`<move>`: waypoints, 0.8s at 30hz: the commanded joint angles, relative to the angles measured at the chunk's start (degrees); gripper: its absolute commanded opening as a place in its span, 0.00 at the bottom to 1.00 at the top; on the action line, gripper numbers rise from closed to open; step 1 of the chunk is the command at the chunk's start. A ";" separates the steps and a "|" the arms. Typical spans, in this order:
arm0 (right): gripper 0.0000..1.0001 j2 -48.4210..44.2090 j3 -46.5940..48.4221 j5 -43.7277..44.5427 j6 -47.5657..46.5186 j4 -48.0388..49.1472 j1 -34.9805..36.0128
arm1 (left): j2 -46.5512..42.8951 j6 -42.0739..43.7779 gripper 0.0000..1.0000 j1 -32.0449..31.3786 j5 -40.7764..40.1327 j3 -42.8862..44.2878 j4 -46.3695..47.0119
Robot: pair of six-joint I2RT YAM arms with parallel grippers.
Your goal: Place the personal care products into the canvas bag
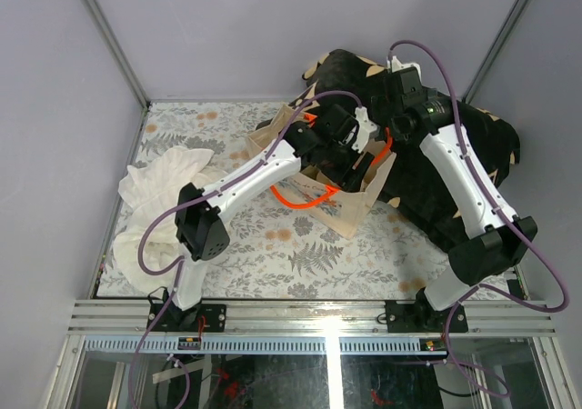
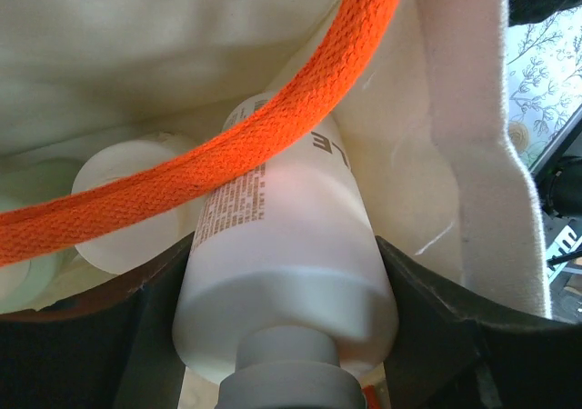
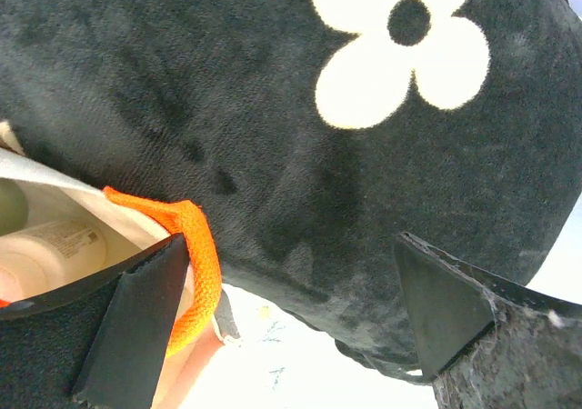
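The canvas bag (image 1: 356, 202) stands open at the table's middle back, with orange handles (image 1: 305, 200). My left gripper (image 1: 344, 141) reaches down into it and is shut on a cream bottle (image 2: 291, 264), which hangs inside the bag under an orange handle (image 2: 227, 145). Two more cream caps (image 2: 123, 214) lie below inside the bag. My right gripper (image 1: 389, 129) is open at the bag's right rim. In the right wrist view its jaws (image 3: 291, 327) stand wide apart, with an orange handle (image 3: 195, 264) against the left finger and a bottle (image 3: 50, 245) showing inside the bag.
A black cloth with tan flower marks (image 1: 455, 145) lies bunched at the back right, touching the bag, and fills the right wrist view (image 3: 273, 127). A white plastic bag (image 1: 159, 186) lies at the left. The table has a fern-print cover (image 1: 273, 245).
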 commanded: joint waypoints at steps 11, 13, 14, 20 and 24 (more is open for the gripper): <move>0.99 -9.79 1.12 3.08 2.61 7.66 -1.05 | 3.89 0.71 0.00 -0.45 1.67 1.05 9.09; 0.99 -11.36 0.24 2.20 2.19 9.39 -1.10 | 3.87 0.65 0.00 -0.43 1.45 0.99 9.49; 0.99 -11.95 -0.24 1.31 1.79 10.13 -1.06 | 3.78 0.56 0.00 -0.44 1.58 1.11 9.70; 0.99 -12.72 -0.73 -2.67 1.33 9.83 -1.34 | 4.28 0.42 0.00 -0.47 1.64 1.69 10.05; 0.99 -12.80 -1.04 -2.65 1.11 9.83 -1.40 | 5.49 0.26 0.00 -0.46 0.55 1.64 9.97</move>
